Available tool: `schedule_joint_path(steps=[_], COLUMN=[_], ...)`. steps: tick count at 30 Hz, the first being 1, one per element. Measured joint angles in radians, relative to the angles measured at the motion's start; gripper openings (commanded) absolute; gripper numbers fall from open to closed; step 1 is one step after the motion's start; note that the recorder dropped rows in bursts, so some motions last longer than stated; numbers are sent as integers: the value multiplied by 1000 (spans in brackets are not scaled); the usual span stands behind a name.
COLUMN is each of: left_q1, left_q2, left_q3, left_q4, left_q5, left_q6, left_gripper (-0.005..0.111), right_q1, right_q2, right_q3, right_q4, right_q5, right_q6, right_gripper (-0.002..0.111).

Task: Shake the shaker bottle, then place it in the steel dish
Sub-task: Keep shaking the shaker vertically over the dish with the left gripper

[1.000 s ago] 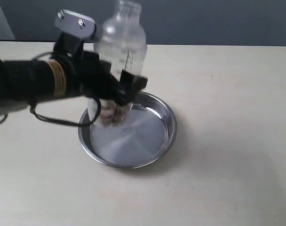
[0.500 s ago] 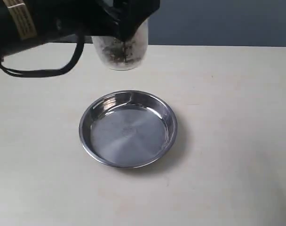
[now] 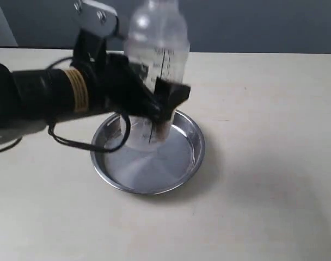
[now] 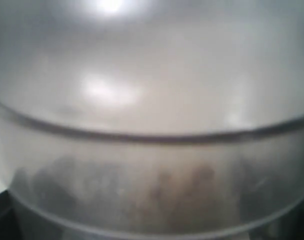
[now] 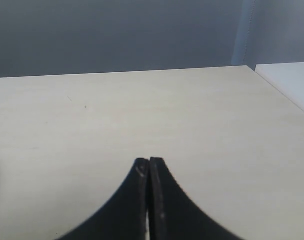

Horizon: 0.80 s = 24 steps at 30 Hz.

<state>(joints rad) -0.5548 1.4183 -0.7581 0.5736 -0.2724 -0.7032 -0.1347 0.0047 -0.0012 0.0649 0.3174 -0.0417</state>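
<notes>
Beige table [image 3: 263, 174] is being used as the work surface, with a dark grey wall [image 3: 252, 24] being seen behind it. Black left arm [image 3: 40, 98] is being extended in from the left of the exterior view, with the left part of the dish being partly covered by it. Steel dish [image 3: 183, 163] is being seen lying flat on the table mid-scene. Shaker bottle [image 3: 157, 43] is being held upright over the dish, with its base inside the rim outline; contact with the dish floor cannot be told, as the bottle is being blurred. The bottle is being pinched around its lower body by the left gripper [image 3: 149, 106], one finger [image 3: 173, 95] being pressed against its right side. The left wrist view is being filled by the frosted bottle wall. Right gripper [image 5: 149, 167] is being held over bare tabletop, fingers being pressed together on nothing. Black measuring scale [image 3: 164, 62] is being shown on the bottle's side. Brownish bits [image 4: 162, 185] are being seen low inside the bottle.
</notes>
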Motion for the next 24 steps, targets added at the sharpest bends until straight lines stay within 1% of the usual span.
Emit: schedule_joint_path(steps=[2, 3, 6, 8, 9, 10, 12, 13, 14, 15, 17, 19, 20, 21, 23, 24], left_q1=[0, 0, 0, -4, -4, -6, -6, -6, -6, -4, -4, -6, -6, -6, -6, -6], left_q2=[-7, -37, -118, -109, -76, -37, 22, 18, -3, -38, -98, -95, -73, -41, 10, 6], left_q3=[-3, -27, -95, -76, -50, -22, 11, 13, 3, -18, -58, -48, -35, -17, 7, 7], left_q4=[9, 11, 6, -10, -21, -28, -34, -34, -28, -25, -25, -25, -25, -27, -27, -24], left_q5=[56, 66, 26, -14, -18, 1, 93, 133, 145, 137, 77, 7, -6, 1, 84, 111], left_q6=[5, 22, 45, 49, 49, 49, 49, 49, 54, 63, 70, 75, 77, 76, 66, 66], left_gripper=[0, 0, 0, 0, 0, 0, 0, 0, 0, 0, 0, 0, 0, 0, 0, 0], right_q1=[0, 0, 0, 0, 0, 0, 0, 0, 0, 0, 0, 0, 0, 0, 0, 0], right_q2=[0, 0, 0, 0, 0, 0, 0, 0, 0, 0, 0, 0, 0, 0, 0, 0], right_q3=[0, 0, 0, 0, 0, 0, 0, 0, 0, 0, 0, 0, 0, 0, 0, 0], right_q4=[0, 0, 0, 0, 0, 0, 0, 0, 0, 0, 0, 0, 0, 0, 0, 0], right_q5=[0, 0, 0, 0, 0, 0, 0, 0, 0, 0, 0, 0, 0, 0, 0, 0], right_q6=[0, 0, 0, 0, 0, 0, 0, 0, 0, 0, 0, 0, 0, 0, 0, 0], right_gripper=[-1, -1, -1, -1, -1, -1, -1, -1, -1, -1, -1, -1, -1, -1, -1, -1])
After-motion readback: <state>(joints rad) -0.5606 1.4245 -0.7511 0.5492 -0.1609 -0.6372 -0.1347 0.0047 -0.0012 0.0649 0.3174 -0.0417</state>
